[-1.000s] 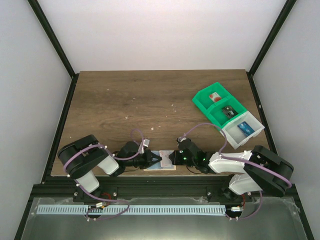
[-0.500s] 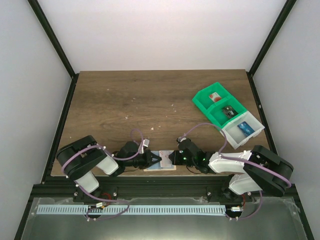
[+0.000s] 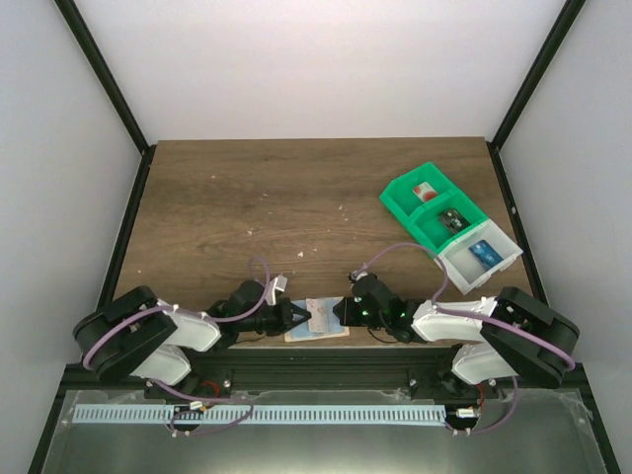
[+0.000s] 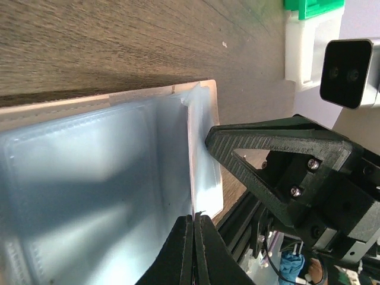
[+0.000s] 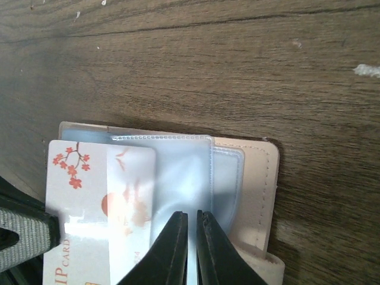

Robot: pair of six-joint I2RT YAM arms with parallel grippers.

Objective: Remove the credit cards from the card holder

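The tan card holder [image 3: 296, 335] lies flat at the table's near edge between both grippers. In the right wrist view its translucent blue-grey pockets [image 5: 228, 178] lie over the tan cover [image 5: 258, 190]. A pale credit card [image 5: 98, 202] with a red blossom print sticks about halfway out of a pocket, toward the left arm. My left gripper [image 4: 194, 221] is shut on that card's edge [image 4: 192, 172]; it is also in the top view [image 3: 299, 316]. My right gripper [image 5: 191, 237] is shut on a pocket sleeve of the holder, pinning it; it is also in the top view [image 3: 339, 314]. No dark card shows.
A green-and-white compartment tray [image 3: 399, 197] with small items stands at the back right. The holder lies right at the table's front edge, by the black frame rail [image 3: 316, 367]. The right gripper's body and camera [image 4: 350, 71] sit close in front of the left gripper.
My left arm has drawn back to the left, and the pale card has slid further out of the holder. The right arm and the holder have stayed put.
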